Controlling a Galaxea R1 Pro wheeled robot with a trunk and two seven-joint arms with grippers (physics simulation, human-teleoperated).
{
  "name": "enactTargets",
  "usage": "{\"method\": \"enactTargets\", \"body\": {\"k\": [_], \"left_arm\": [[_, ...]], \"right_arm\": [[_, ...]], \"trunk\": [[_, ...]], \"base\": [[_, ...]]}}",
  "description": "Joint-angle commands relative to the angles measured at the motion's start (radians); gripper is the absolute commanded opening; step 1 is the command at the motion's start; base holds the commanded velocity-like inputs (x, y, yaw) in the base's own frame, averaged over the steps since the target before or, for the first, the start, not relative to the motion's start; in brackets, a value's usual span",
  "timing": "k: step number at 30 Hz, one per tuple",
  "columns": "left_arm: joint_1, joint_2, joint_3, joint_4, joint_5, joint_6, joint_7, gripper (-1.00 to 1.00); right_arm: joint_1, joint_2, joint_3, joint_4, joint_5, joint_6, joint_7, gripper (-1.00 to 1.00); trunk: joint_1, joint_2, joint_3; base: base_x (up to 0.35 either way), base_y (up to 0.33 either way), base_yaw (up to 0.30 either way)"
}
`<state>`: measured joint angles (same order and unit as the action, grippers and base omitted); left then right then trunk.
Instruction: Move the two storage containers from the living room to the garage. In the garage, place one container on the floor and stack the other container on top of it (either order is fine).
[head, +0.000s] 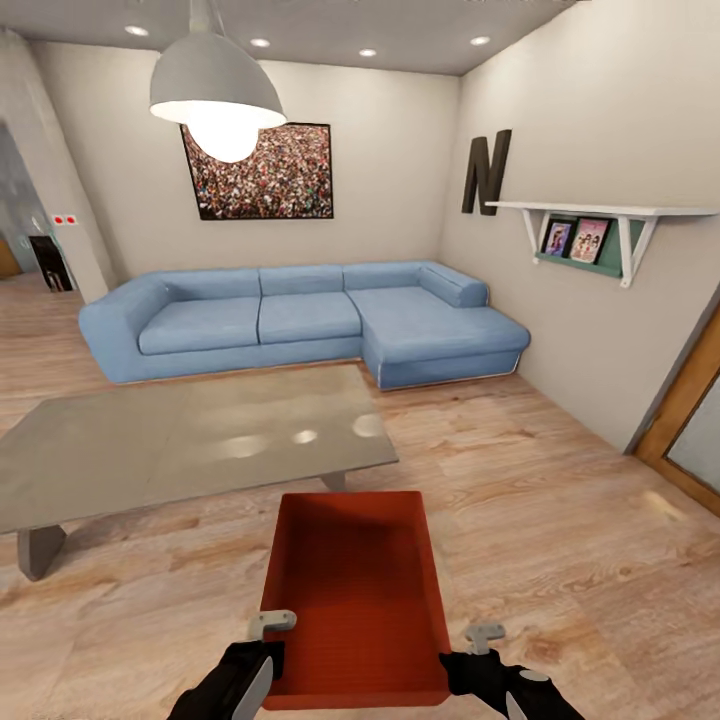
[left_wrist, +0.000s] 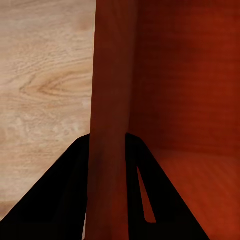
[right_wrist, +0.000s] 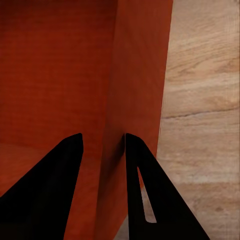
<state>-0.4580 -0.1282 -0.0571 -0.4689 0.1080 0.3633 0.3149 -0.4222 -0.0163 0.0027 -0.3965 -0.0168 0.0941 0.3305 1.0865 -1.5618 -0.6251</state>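
Head view: I hold the storage container (head: 357, 590) with left gripper (left_wrist: 107, 145) and right gripper (right_wrist: 103, 142) each clamping a side wall between its jaws.

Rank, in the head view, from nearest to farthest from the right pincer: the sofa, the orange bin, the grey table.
1. Orange bin, its wall between the right pincer's fingers.
2. Grey table, ahead, to the left.
3. Blue sofa, against the far wall.

Domestic living room. Evidence: blue corner sofa (head: 300, 320) against beige walls, low grey coffee table (head: 190, 440) on light wood plank floor (head: 560, 520), pendant lamp (head: 217, 90), framed picture (head: 258, 172), wall shelf (head: 600, 215) with photographs, all beyond the jaws.
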Motion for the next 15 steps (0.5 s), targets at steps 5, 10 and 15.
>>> {"method": "enactTargets", "body": {"k": [5,10,15], "left_arm": [[-0.001,0.001,-0.004,-0.002,0.012,0.003,0.006,-1.0],[-0.001,0.001,-0.003,-0.002,0.012,0.003,0.006,-1.0],[-0.001,0.001,-0.003,-0.002,0.012,0.003,0.006,-1.0]], "right_arm": [[0.0,-0.001,0.007,-0.002,-0.014,0.009,0.021,-1.0],[0.0,-0.001,0.007,-0.002,-0.014,0.009,0.015,-1.0],[0.0,-0.001,0.007,-0.002,-0.01,0.009,0.009,-1.0]], "trunk": [[-0.019,0.035,0.021],[-0.039,0.07,0.043],[-0.058,0.105,0.065]], "base": [[0.0,0.0,0.198],[0.0,0.0,0.198],[0.0,0.0,0.2]]}}
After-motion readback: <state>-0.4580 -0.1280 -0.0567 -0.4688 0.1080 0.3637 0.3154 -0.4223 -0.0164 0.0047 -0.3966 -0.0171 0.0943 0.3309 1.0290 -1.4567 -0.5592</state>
